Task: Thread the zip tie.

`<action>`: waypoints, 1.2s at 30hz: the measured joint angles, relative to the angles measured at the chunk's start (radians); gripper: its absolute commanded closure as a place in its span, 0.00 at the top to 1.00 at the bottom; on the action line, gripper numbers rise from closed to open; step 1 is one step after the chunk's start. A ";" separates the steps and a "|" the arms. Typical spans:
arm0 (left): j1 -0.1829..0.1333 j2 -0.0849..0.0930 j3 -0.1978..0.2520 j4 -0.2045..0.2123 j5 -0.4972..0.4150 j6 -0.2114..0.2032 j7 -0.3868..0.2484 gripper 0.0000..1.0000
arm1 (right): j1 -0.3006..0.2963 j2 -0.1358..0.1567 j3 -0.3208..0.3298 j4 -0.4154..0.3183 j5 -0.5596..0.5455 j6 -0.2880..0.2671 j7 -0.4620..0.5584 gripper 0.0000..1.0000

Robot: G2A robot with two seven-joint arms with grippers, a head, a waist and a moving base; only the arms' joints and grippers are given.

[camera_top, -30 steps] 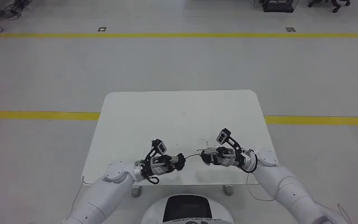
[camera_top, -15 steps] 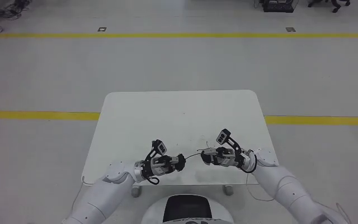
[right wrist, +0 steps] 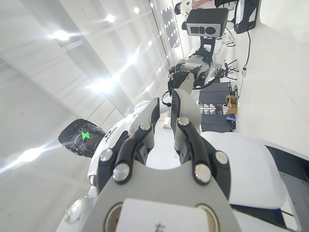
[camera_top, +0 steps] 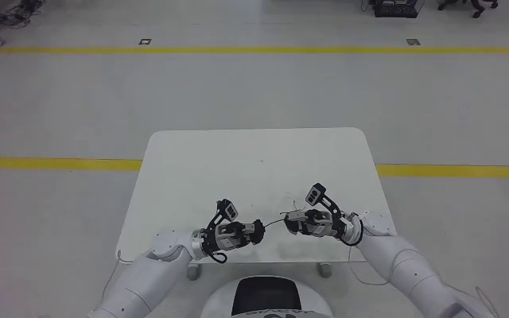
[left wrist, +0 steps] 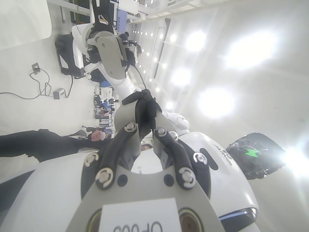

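Over the near edge of the table [camera_top: 254,159], my two arms have barely shifted in the last second, so I judge the threading is stuck at fine alignment and not yet through. My left gripper [camera_top: 254,229] is clamped on the zip tie [camera_top: 274,220]. It is a thin dark strand bowing across to the right gripper [camera_top: 291,222], whose grip I cannot tell.

My arms [camera_top: 149,277] are smooth white shells. The left tool [left wrist: 144,102] has a grey plate [left wrist: 144,187], black links [left wrist: 115,146] and silver screws [left wrist: 103,176].
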 measured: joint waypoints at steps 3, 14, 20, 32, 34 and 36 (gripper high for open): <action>0.002 0.001 0.003 -0.003 0.007 -0.003 0.005 0.00 | 0.000 0.001 -0.001 -0.001 0.002 -0.003 0.000 0.10; 0.004 0.006 0.007 -0.009 0.009 -0.005 0.010 0.00 | -0.002 0.006 -0.002 -0.005 0.005 -0.008 0.000 0.08; 0.004 0.009 0.009 -0.011 0.006 -0.006 0.008 0.00 | -0.003 0.008 -0.001 -0.006 0.007 -0.009 0.000 0.07; 0.004 0.013 0.013 -0.014 0.003 -0.006 0.010 0.00 | -0.002 0.008 -0.001 -0.001 0.011 -0.011 0.000 0.03; 0.004 0.014 0.014 -0.015 0.003 -0.006 0.011 0.00 | -0.002 0.008 -0.001 0.000 0.010 -0.012 0.000 0.00; 0.004 0.015 0.015 -0.015 0.004 -0.006 0.013 0.00 | -0.002 0.008 -0.001 0.001 0.009 -0.013 0.000 0.00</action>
